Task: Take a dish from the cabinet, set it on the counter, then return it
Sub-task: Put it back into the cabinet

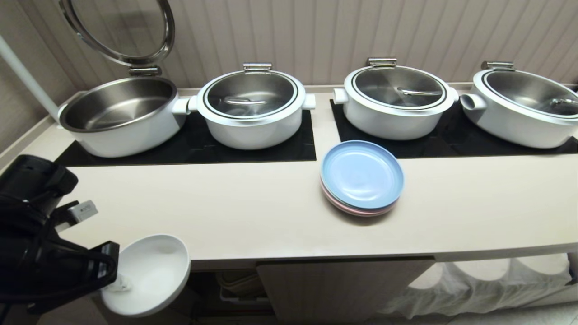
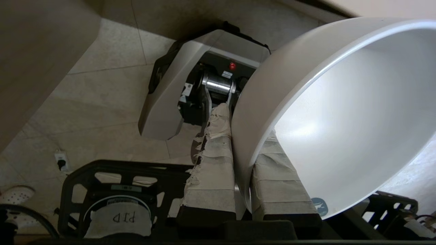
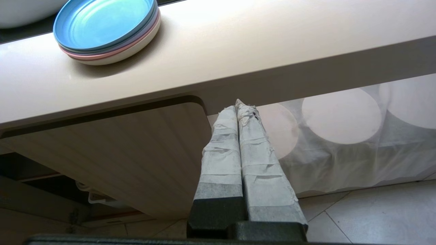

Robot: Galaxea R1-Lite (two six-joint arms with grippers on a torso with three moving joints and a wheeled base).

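Left claw [image 1: 118,282], lower left of the frame, pinches the white bowl [image 1: 151,271] by its rim, tilted, just off the bench [image 1: 253,212] edge. Right claw [image 3: 240,112] hangs closed and empty beside the cabinet door [image 3: 136,153].

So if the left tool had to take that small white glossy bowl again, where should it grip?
Probably on the rim wall, as the left tool does now: one finger inside, one outside the small white glossy bowl, coming from its open side. The thin upright wall fits between the fingers; the round body looks too wide to span.
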